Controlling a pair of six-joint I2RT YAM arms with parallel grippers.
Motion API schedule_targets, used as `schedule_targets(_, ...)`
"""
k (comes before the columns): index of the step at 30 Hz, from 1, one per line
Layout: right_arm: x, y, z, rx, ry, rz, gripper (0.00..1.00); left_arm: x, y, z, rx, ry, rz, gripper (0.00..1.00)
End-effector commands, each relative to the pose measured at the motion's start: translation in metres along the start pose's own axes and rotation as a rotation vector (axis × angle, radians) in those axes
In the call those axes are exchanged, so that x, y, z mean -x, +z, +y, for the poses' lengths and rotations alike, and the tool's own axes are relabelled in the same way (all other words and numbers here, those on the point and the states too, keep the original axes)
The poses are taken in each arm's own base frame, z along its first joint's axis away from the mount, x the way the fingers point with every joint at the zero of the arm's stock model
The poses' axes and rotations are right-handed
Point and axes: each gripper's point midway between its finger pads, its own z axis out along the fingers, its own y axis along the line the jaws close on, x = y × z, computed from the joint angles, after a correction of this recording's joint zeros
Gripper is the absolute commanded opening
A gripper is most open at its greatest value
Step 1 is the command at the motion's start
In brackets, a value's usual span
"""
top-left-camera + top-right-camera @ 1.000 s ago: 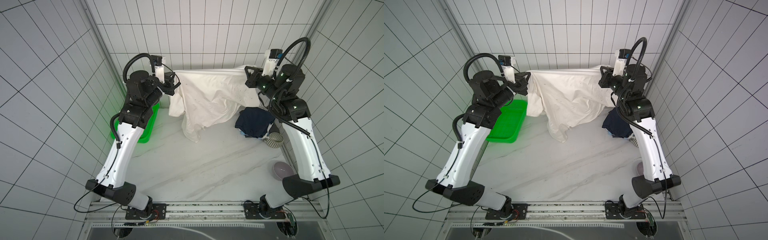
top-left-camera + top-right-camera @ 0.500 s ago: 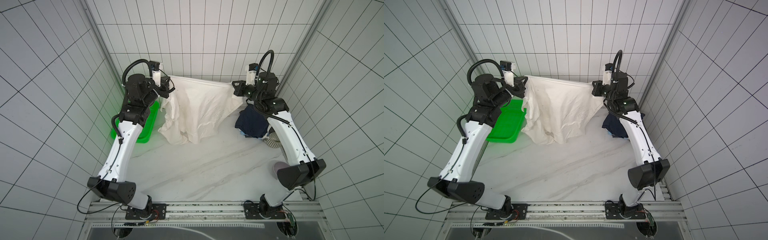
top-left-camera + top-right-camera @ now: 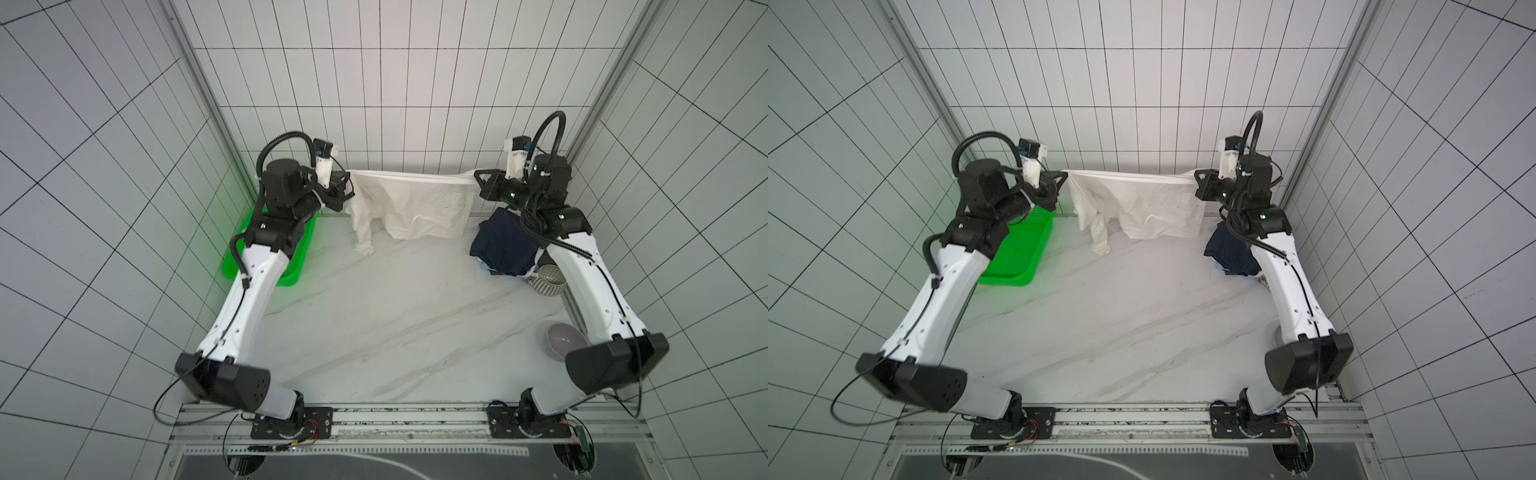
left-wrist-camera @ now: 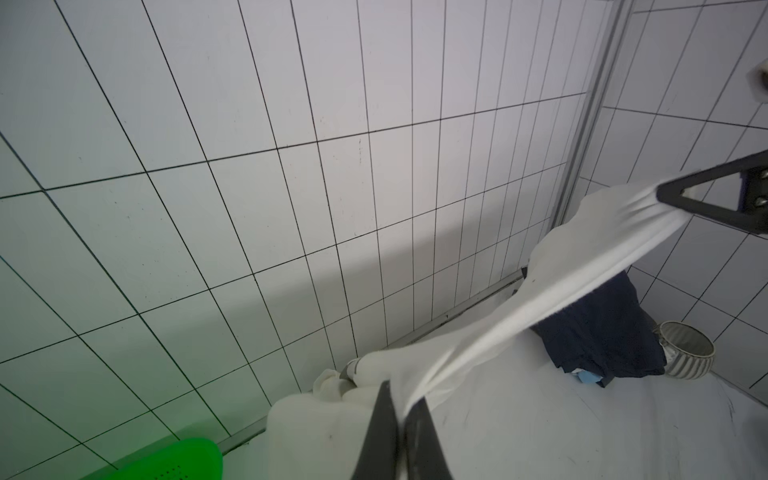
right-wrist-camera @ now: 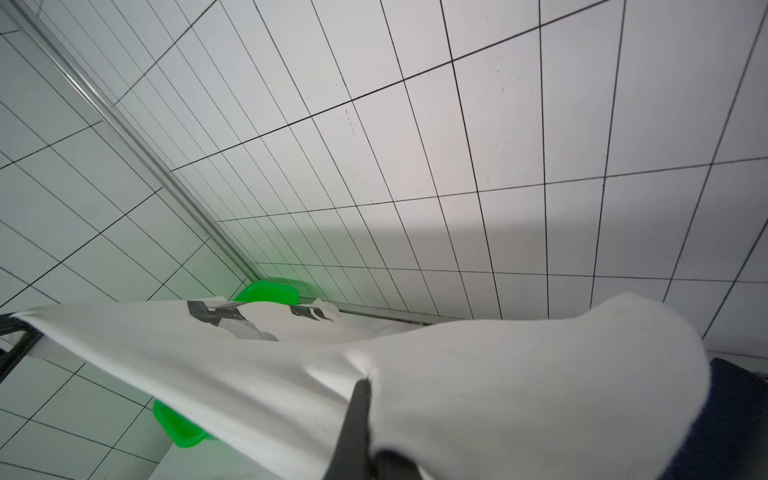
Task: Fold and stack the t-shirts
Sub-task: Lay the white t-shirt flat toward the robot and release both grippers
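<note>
- The left pincer [image 3: 350, 185] is clamped together on one top corner of the cream-white t-shirt [image 3: 419, 208]. The right pincer [image 3: 478, 183] is pinched tight on the opposite corner.
- The shirt's top edge runs taut from one pincer to the other, above the far end of the table [image 3: 395, 324]. The body hangs below both pincers. One sleeve droops lowest, just beneath the left pincer, and appears to brush the table.
- Directly under the right pincer sits the stack of folded t-shirts [image 3: 503, 245], navy on top, with a ribbed bowl [image 3: 548, 282] just beside it. The green basket [image 3: 1017, 249] lies below the left pincer.
- The edge looks hard-stretched and each grip holds only a small bunch of cloth. Pulling further apart could slip a corner free and drop that side.
- On lowering, the cloth under the right pincer may drag across the stack and muss it, or catch the bowl.
- The dangling sleeve may tuck under the body and lie creased.
</note>
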Motion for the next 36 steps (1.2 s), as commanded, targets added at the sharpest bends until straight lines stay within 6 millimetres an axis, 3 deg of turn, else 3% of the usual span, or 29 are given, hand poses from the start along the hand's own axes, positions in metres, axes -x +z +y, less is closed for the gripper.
schedule_targets(1,-0.095,-0.018,-0.060,-0.150,0.119,0.088,0.00,-0.026,-0.043,-0.028,0.089,-0.008,-0.129,0.00)
schedule_targets(3,-0.172,-0.031,-0.064,-0.154,0.178,0.190,0.00,-0.087,-0.053,-0.060,0.047,-0.129,-0.083,0.18)
schedule_targets(4,-0.204,-0.038,-0.066,-0.169,0.184,0.243,0.00,-0.114,-0.057,-0.076,0.007,-0.164,-0.050,0.18)
schedule_targets(6,-0.268,-0.061,-0.087,-0.297,0.221,0.346,0.00,-0.163,-0.070,-0.096,-0.016,-0.248,0.002,0.35)
schedule_targets(8,-0.300,-0.081,-0.096,-0.350,0.260,0.396,0.00,-0.191,-0.082,-0.090,0.054,-0.304,0.030,0.69)
schedule_targets(9,-0.310,-0.089,-0.097,-0.367,0.280,0.404,0.00,-0.198,-0.087,-0.082,0.098,-0.318,0.026,0.74)
schedule_targets(12,-0.316,-0.097,-0.083,-0.319,0.291,0.414,0.21,-0.210,-0.092,-0.059,0.240,-0.299,0.046,0.79)
schedule_targets(14,-0.303,-0.096,-0.072,-0.293,0.272,0.395,0.24,-0.217,-0.084,-0.049,0.296,-0.279,0.098,0.79)
schedule_targets(18,-0.257,-0.080,-0.047,-0.234,0.199,0.330,0.33,-0.236,-0.044,-0.023,0.360,-0.322,0.234,0.78)
schedule_targets(21,-0.237,-0.055,-0.041,-0.202,0.146,0.279,0.37,-0.273,-0.007,0.001,0.398,-0.371,0.369,0.75)
schedule_targets(26,-0.249,0.007,-0.063,-0.235,0.083,0.338,0.40,-0.335,0.066,0.033,0.347,-0.475,0.620,0.64)
schedule_targets(28,-0.259,0.028,-0.077,-0.265,0.077,0.368,0.42,-0.363,0.084,0.046,0.371,-0.500,0.709,0.59)
schedule_targets(31,-0.281,0.052,-0.101,-0.307,0.101,0.427,0.42,-0.403,0.082,0.065,0.430,-0.557,0.812,0.52)
schedule_targets(36,-0.318,0.059,-0.132,-0.362,0.159,0.501,0.41,-0.434,0.056,0.083,0.465,-0.710,0.813,0.48)
